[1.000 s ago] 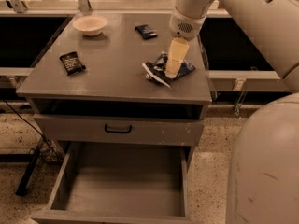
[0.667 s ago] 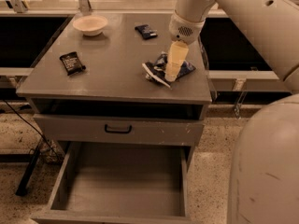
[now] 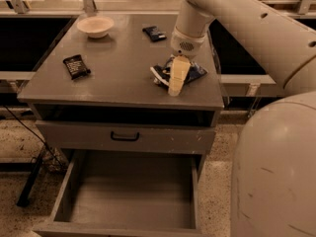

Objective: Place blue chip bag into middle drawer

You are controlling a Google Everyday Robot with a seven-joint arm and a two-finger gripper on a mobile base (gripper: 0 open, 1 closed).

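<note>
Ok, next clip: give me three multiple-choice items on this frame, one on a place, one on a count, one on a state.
1. Where is the blue chip bag?
A. on the cabinet top, near its right front corner
B. in the open drawer
C. on the floor

2. How many small dark packets lie on the top besides the bag?
A. none
B. two
C. four

3. What state is the middle drawer in?
A. shut
B. pulled out, holding the bag
C. pulled out, floor bare

Answers: 1 A, the bag lies under the gripper by that corner. 2 B, a black packet at left and a dark blue packet at the back. 3 C, only gray floor shows inside.
</note>
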